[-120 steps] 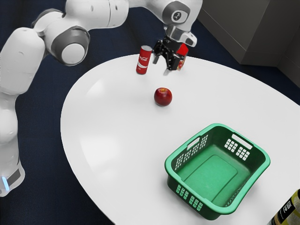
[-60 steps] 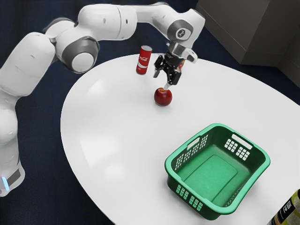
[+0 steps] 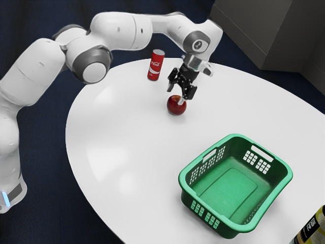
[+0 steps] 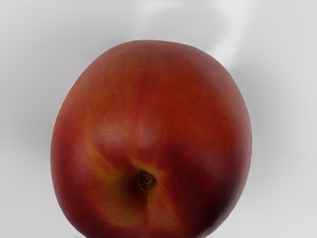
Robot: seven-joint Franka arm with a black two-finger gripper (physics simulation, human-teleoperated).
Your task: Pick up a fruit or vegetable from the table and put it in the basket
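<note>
The round red fruit (image 3: 175, 108) sits on the white desk (image 3: 119, 134), directly under the black gripper (image 3: 175, 96). The jaws stand spread, with a gap between their tips. In the exterior view, taking the fruit as the centre of a clock and 12 as the view's top, one tip is just past the fruit's edge at 11 o'clock, while the other overlaps its skin at 1. I cannot tell whether either one touches it.

On the same clock, the red soda can (image 3: 156, 67) stands upright at 11 o'clock, clear of the gripper. The green basket (image 3: 230, 189) lies well apart toward 5 o'clock, open at the top and empty. From the basket's middle, a container with a black and yellow label (image 3: 312, 229) is at 4 o'clock, partly cut off by the view's edge. The white arm (image 3: 114, 30) has its base toward 8 o'clock from the fruit and arches over the desk to the hand.

In the wrist view the fruit is red and orange, with yellow streaks around its stem hollow.
</note>
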